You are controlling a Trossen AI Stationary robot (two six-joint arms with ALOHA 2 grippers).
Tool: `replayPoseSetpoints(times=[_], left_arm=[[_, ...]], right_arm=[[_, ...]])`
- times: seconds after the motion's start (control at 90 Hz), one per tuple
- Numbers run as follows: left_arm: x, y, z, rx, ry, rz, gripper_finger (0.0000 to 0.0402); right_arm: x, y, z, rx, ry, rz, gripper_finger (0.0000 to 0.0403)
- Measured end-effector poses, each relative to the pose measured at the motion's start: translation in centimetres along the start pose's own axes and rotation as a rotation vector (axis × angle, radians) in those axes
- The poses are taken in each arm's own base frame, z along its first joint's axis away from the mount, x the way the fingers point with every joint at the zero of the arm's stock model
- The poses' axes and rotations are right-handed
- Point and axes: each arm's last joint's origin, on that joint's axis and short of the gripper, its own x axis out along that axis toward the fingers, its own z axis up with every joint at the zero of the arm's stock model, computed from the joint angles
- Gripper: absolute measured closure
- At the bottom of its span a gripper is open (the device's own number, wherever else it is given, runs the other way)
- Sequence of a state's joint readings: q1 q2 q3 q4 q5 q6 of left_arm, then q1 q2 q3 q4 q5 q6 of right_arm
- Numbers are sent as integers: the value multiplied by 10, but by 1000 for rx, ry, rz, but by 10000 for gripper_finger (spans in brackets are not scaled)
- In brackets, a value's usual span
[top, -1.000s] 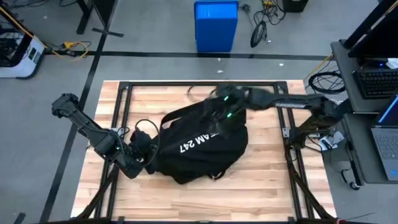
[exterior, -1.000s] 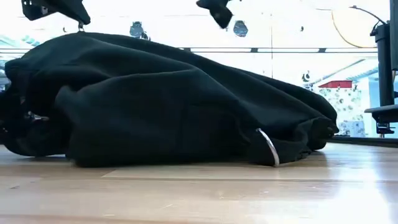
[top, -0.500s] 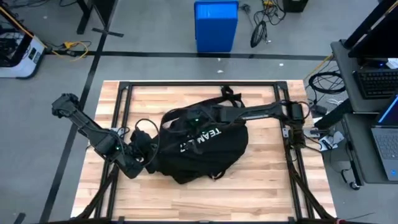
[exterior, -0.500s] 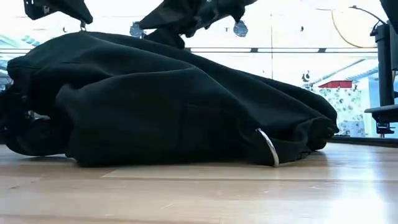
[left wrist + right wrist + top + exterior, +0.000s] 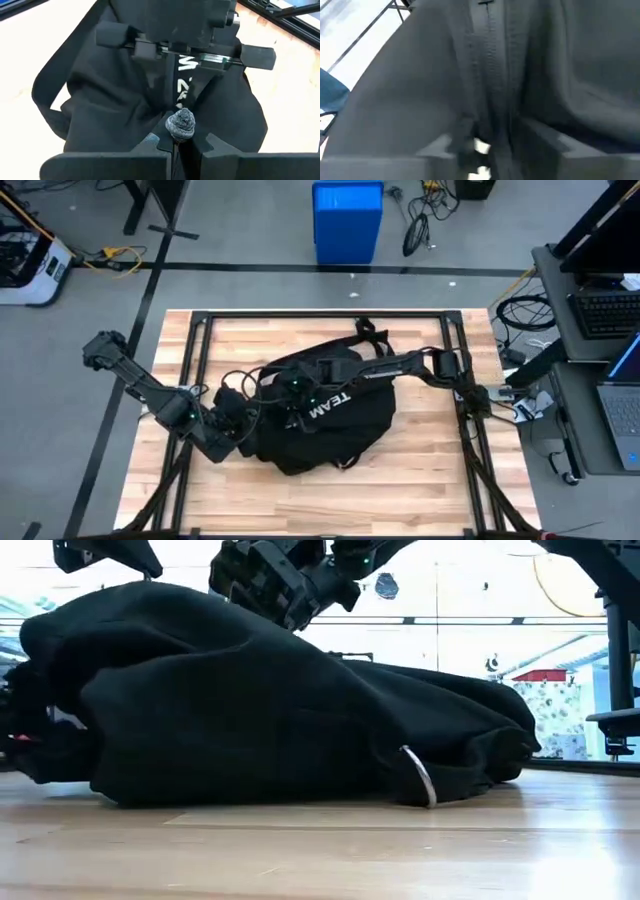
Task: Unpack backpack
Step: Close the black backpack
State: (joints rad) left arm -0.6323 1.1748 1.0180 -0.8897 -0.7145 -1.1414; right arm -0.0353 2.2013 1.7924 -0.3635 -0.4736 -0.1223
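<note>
Looking down from the high camera, I have the backpack (image 5: 320,415) slumped in the middle of the wooden table (image 5: 420,480), a big black soft fabric heap with white "TEAM" lettering showing on its upper face. Its cloth folds in loose, matte ridges; from the low camera it reads as a long dark mound, tallest at one end and tapering toward the other, with a pale curved ring (image 5: 418,776) on its near side low down.

My left gripper (image 5: 240,420) sits against the backpack's edge on the side nearest the left arm's base. Through its wrist camera the two fingers (image 5: 150,150) are drawn together, pinching a small grey knotted pull (image 5: 180,124) with a black strap running away from it. My right gripper (image 5: 292,395) has its arm stretched across the backpack and rests on top of it, just beside the lettering. Its wrist camera fills with grey-black fabric and a zipper line (image 5: 487,65); I cannot tell whether its fingers are apart or together.

The table is pale planked wood inside a black metal frame (image 5: 320,315). Beyond the backpack, on the grey floor, stands a blue bin (image 5: 347,220), with cables nearby.
</note>
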Motion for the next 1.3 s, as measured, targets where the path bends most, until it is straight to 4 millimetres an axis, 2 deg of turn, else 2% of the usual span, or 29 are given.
replayPoseSetpoints(times=[0.089, 0.211, 0.444, 0.678, 0.844, 1.011, 1.211, 1.3], left_arm=[[0, 0, 1, -4, -2, -2, 401], [0, -1, 1, -14, -2, -10, 401], [-3, 3, -7, -84, 75, 9, 401], [-12, 9, -18, -151, 115, 64, 401], [-13, 7, -29, -168, 128, 78, 402], [-11, 2, -37, -155, 135, 82, 402], [-10, -5, -42, -156, 129, 51, 401], [-11, -9, -40, -144, 96, 25, 387]], right_arm=[[-1, -2, -1, 5, 3, -3, 377], [-3, -5, -1, 52, 7, -9, 395], [-33, 7, 7, 89, 55, -14, 401], [-88, 33, 20, 51, 114, -64, 402], [-119, 47, 24, 51, 143, -106, 403], [-129, 52, 26, 51, 144, -128, 402], [-130, 52, 25, 80, 151, -128, 402], [-129, 52, 26, 75, 140, -130, 395]])
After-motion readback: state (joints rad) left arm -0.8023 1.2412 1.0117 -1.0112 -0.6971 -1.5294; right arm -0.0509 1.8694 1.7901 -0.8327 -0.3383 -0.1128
